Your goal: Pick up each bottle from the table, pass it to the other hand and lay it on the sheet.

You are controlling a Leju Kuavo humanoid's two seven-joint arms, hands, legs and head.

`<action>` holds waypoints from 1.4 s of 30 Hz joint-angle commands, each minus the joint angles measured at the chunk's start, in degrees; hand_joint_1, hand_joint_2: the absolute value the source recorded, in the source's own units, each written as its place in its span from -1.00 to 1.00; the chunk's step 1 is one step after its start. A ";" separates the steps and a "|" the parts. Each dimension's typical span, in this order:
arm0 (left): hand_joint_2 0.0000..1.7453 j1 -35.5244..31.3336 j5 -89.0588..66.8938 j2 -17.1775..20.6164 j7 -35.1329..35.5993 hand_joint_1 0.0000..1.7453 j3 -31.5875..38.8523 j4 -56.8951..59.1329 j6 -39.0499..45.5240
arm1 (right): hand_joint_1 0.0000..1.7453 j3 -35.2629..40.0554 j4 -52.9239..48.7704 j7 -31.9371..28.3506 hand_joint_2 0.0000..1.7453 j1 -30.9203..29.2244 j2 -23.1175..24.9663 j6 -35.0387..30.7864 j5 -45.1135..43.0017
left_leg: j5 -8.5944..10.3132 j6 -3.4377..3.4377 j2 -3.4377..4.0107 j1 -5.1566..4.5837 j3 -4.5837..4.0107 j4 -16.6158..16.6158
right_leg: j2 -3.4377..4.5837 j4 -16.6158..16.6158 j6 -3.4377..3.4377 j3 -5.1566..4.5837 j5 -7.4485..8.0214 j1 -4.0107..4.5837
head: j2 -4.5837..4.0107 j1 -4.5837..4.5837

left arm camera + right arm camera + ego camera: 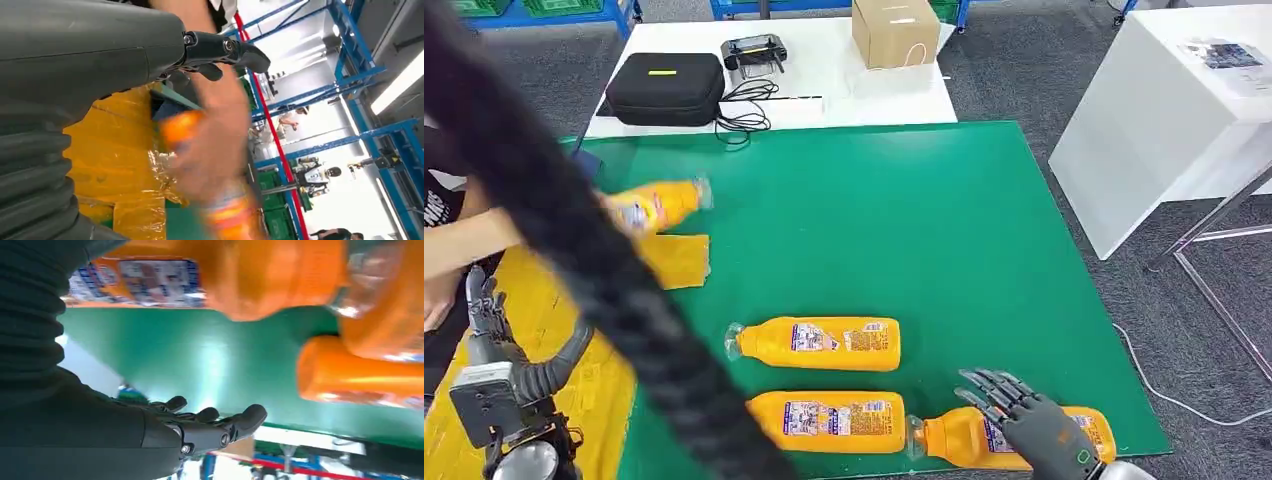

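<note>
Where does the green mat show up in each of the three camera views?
Head view: the green mat fills the middle, under the lying orange bottles.
Left wrist view: a green strip beside the yellow sheet.
Right wrist view: the green surface between the orange bottles and the right hand.
Shared landmarks: the orange bottles, and the yellow sheet.

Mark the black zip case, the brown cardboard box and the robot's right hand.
Black zip case [664, 88]: head view, top panel.
Brown cardboard box [894, 32]: head view, front face.
Right hand [1024, 415]: head view, back of hand.
</note>
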 commanded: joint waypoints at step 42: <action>1.00 2.99 -0.89 -3.05 2.20 -1.00 0.55 -2.01 -1.28 | -1.00 -13.80 23.16 9.90 1.00 -10.65 19.10 5.60 24.08 | -0.09 -0.02 0.15 0.15 0.35 -0.09 | 0.07 -0.24 -0.06 0.40 0.01 0.16 | 0.00 0.00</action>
